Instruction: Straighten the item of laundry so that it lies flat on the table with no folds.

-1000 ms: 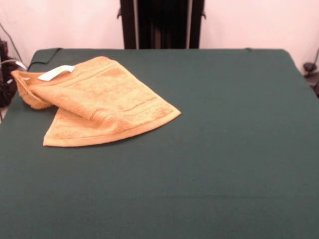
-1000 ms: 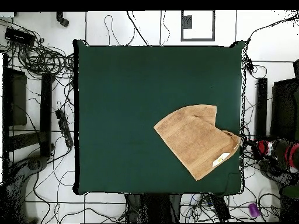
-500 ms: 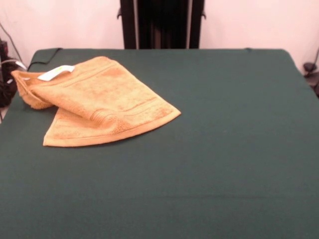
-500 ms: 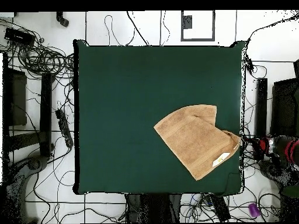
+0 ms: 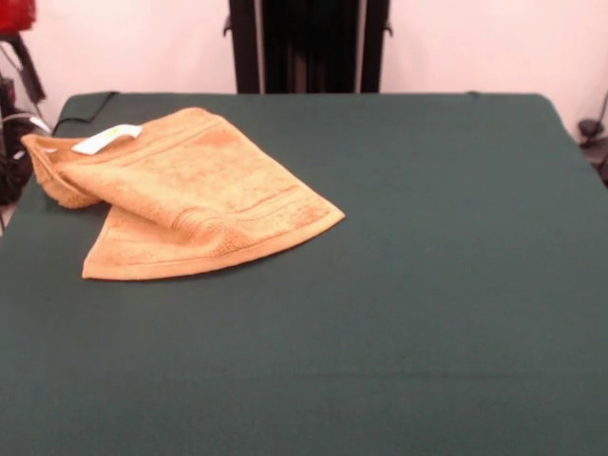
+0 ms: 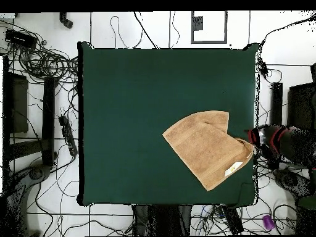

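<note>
Front view: towel [image 5: 190,195] is lying folded over itself at the desk's [image 5: 427,304] 10 o'clock corner, one end drooping past the 9 o'clock edge; white label [image 5: 106,139] is resting on its far corner. A red and black arm part [image 5: 17,28] is showing at the top 9 o'clock edge. The cloth toward 3 and 6 o'clock is lying bare.

Overhead view: towel [image 6: 207,148] is sitting at the desk's [image 6: 136,111] 4 o'clock quarter, touching the 3 o'clock edge. Red and black arm [image 6: 274,141] is hanging just beside it, off the desk; claw state cannot be told. No containers present.
</note>
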